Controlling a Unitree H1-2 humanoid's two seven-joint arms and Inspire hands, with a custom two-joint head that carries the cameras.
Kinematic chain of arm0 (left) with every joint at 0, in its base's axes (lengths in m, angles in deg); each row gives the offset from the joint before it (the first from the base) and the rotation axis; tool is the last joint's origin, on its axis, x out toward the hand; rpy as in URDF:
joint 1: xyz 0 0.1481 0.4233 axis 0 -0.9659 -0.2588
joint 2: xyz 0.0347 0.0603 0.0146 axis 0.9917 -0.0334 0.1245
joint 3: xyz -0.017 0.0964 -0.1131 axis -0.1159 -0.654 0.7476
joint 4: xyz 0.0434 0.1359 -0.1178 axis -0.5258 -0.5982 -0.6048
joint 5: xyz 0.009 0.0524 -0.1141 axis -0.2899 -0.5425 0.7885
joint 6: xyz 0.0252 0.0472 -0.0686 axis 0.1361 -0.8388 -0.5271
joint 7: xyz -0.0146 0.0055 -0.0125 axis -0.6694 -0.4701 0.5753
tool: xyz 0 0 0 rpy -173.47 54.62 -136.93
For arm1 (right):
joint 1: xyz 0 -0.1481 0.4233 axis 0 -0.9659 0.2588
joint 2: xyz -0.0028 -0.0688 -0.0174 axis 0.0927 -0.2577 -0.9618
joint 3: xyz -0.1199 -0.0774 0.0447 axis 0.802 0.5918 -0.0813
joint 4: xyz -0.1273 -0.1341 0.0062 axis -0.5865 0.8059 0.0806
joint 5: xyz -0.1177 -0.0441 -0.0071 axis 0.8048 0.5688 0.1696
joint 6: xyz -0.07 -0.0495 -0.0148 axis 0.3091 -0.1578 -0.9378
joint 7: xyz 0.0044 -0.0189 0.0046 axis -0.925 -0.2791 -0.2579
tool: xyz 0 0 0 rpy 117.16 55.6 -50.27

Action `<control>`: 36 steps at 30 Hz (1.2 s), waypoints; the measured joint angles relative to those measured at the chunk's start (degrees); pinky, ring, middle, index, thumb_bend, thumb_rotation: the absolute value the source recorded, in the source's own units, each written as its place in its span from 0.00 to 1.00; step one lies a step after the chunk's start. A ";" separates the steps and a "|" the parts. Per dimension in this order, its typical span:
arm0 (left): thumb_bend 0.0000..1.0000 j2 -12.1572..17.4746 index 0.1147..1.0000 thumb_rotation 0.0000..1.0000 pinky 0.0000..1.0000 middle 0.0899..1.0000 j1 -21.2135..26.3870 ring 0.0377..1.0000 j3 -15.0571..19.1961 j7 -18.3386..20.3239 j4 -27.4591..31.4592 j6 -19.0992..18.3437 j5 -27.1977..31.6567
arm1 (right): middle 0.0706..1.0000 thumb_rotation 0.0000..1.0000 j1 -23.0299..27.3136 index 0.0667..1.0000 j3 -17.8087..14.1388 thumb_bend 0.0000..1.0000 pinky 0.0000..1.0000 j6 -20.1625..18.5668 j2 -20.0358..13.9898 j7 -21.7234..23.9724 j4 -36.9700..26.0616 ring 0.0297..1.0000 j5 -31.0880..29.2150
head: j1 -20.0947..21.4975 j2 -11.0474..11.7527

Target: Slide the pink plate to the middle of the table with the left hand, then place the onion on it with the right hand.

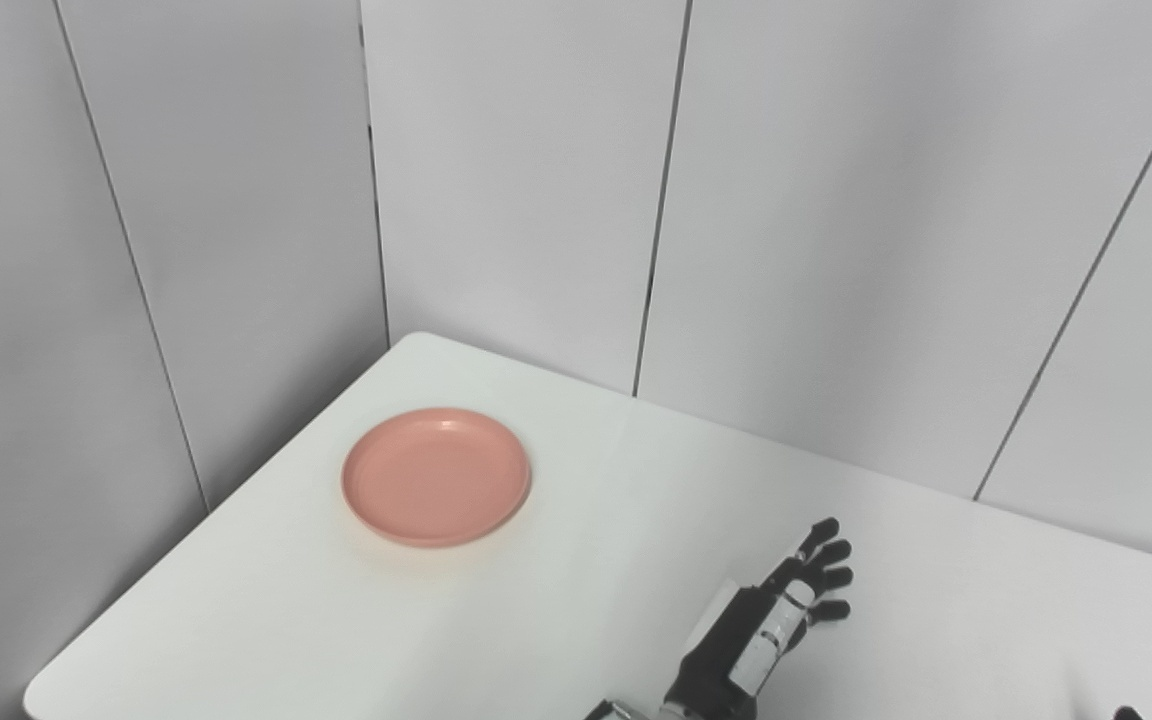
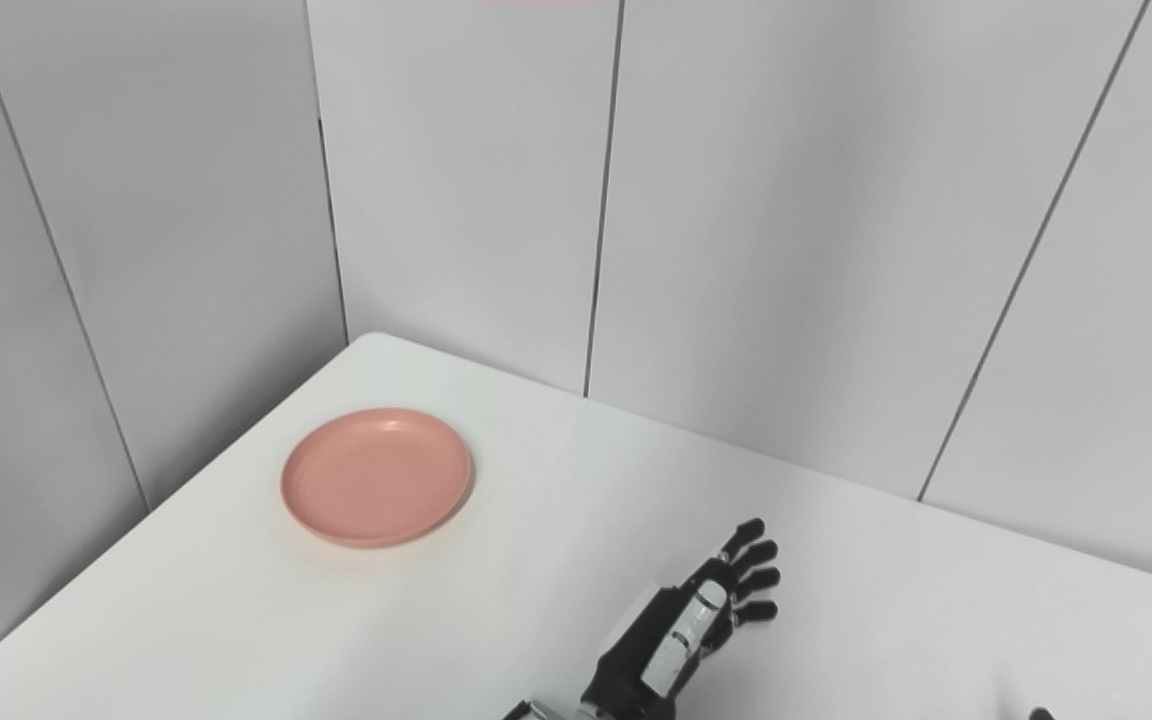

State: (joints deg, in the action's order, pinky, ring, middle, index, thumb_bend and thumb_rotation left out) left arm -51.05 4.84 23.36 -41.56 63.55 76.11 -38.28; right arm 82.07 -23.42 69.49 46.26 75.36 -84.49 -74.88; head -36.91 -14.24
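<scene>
An empty pink plate [image 1: 436,476] lies flat on the white table [image 1: 266,610], near its far left corner. My left hand [image 1: 786,608] hovers low over the table to the right of the plate and nearer to me. It is open, its dark fingers [image 2: 754,560] spread and pointing away, with a wide stretch of bare table between it and the plate. At the bottom right edge only a dark tip of my right hand [image 1: 1126,713] shows. No onion is in either view.
Grey wall panels [image 1: 526,190] stand close behind the table's far edge and along its left side. The table's rounded left corner [image 1: 46,690] lies near the bottom left of the view.
</scene>
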 measured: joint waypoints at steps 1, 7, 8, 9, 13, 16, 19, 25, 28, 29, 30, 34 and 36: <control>0.46 -0.11 0.92 0.98 0.86 0.94 0.54 0.93 -0.05 -0.22 -0.71 0.59 -0.01 | 0.96 0.96 0.04 0.94 -0.01 0.46 0.96 0.00 0.00 -0.01 0.02 0.93 0.10 | 0.00 0.00; 0.46 -0.33 0.92 0.97 0.86 0.94 1.42 0.93 -0.14 -0.26 -1.93 1.00 -0.02 | 0.97 0.97 0.33 0.95 -0.10 0.44 0.96 0.02 -0.20 0.28 0.35 0.93 0.05 | -0.44 -0.44; 0.46 -0.36 0.92 0.97 0.86 0.94 1.50 0.93 -0.13 -0.26 -2.05 1.00 -0.01 | 0.97 0.98 0.43 0.95 -0.12 0.44 0.95 0.03 -0.31 0.40 0.46 0.93 0.00 | -0.44 -0.44; 0.47 -0.38 0.92 0.97 0.86 0.94 1.57 0.93 -0.13 -0.26 -2.16 1.00 -0.01 | 0.97 0.98 0.52 0.95 -0.14 0.45 0.95 0.03 -0.40 0.45 0.56 0.93 -0.02 | -0.44 -0.61; 0.48 -0.44 0.92 0.97 0.86 0.94 1.81 0.93 -0.11 -0.29 -2.42 0.98 -0.01 | 0.96 0.96 0.88 0.94 -0.35 0.45 0.95 0.04 -0.48 0.47 0.88 0.92 -0.03 | -0.53 -0.97; 0.48 -0.47 0.92 0.97 0.86 0.94 1.92 0.93 -0.09 -0.33 -2.50 0.93 -0.01 | 0.95 0.96 1.24 0.94 -0.56 0.45 0.94 0.04 -0.49 0.43 1.22 0.92 0.08 | -0.79 -1.23; 0.49 -0.46 0.92 0.98 0.85 0.94 1.95 0.92 -0.07 -0.49 -2.50 0.91 -0.01 | 0.96 0.97 1.69 0.94 -0.68 0.43 0.95 0.09 -0.52 0.41 1.64 0.92 0.24 | -0.62 -1.32; 0.48 -0.43 0.92 0.95 0.85 0.94 1.96 0.92 0.45 -0.70 -2.10 0.91 0.48 | 0.92 0.94 1.99 0.92 -0.71 0.44 0.91 0.14 -0.36 0.23 1.80 0.89 0.82 | 0.35 -1.49; 0.50 -0.35 0.92 0.95 0.86 0.94 1.71 0.93 0.70 -0.70 -1.31 0.89 0.49 | 0.93 0.95 2.15 0.92 -0.91 0.42 0.91 0.13 0.07 -0.05 1.78 0.89 0.83 | 0.62 -1.58; 0.49 -0.33 0.92 0.97 0.86 0.94 1.66 0.92 0.77 -0.72 -1.02 0.88 0.48 | 0.93 0.95 2.16 0.92 -1.03 0.42 0.91 0.14 0.21 -0.28 1.77 0.89 0.81 | 0.70 -1.58; 0.49 -0.32 0.92 0.97 0.86 0.94 1.64 0.92 0.87 -0.80 -0.75 0.86 0.48 | 0.93 0.95 2.19 0.92 -1.09 0.42 0.91 0.14 0.31 -0.36 1.75 0.89 0.81 | 0.70 -1.58; 0.49 -0.13 0.93 1.00 0.90 0.95 1.36 0.93 1.37 -1.05 0.55 0.59 0.32 | 0.92 0.95 2.39 0.91 -1.18 0.41 0.92 0.13 0.38 -0.40 1.78 0.88 0.84 | 0.44 -1.49; 0.50 0.05 0.93 1.00 0.90 0.95 0.61 0.93 1.63 -1.16 2.15 -0.68 0.17 | 0.91 0.94 2.53 0.91 -1.20 0.39 0.94 0.13 0.46 -0.46 1.79 0.87 0.86 | 0.18 -1.49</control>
State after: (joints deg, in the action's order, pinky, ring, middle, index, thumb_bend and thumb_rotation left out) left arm -51.00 5.45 24.98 -42.72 65.70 75.43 -38.11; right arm 84.59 -24.62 69.62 46.72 74.90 -82.70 -74.01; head -36.74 -15.73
